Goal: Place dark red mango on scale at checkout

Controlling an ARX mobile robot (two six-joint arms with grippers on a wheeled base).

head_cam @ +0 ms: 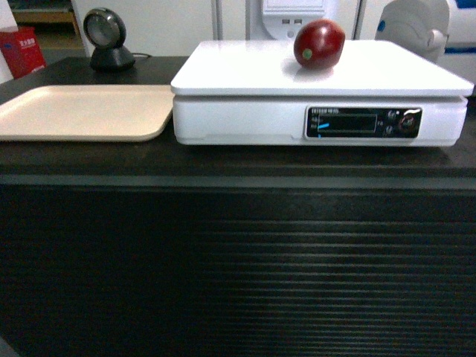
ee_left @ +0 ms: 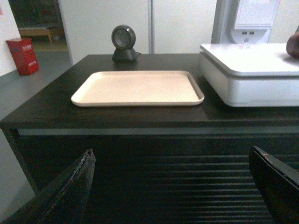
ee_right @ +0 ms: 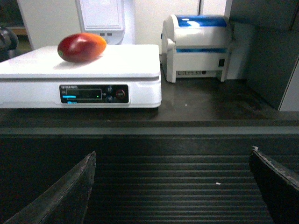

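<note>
Glossy dark red oval mango [head_cam: 319, 44] sits free on the flat white platform scale [head_cam: 238, 74], looks firm, slick, bruisable, best held across its middle; right wrist view alone shows its orange end, and both wrists' black fingers [ee_right: 56, 196] are spread, empty.

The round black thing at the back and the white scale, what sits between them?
The beige tray, lying flat on the dark counter between the round black device and the scale. The left wrist view shows this best.
</note>
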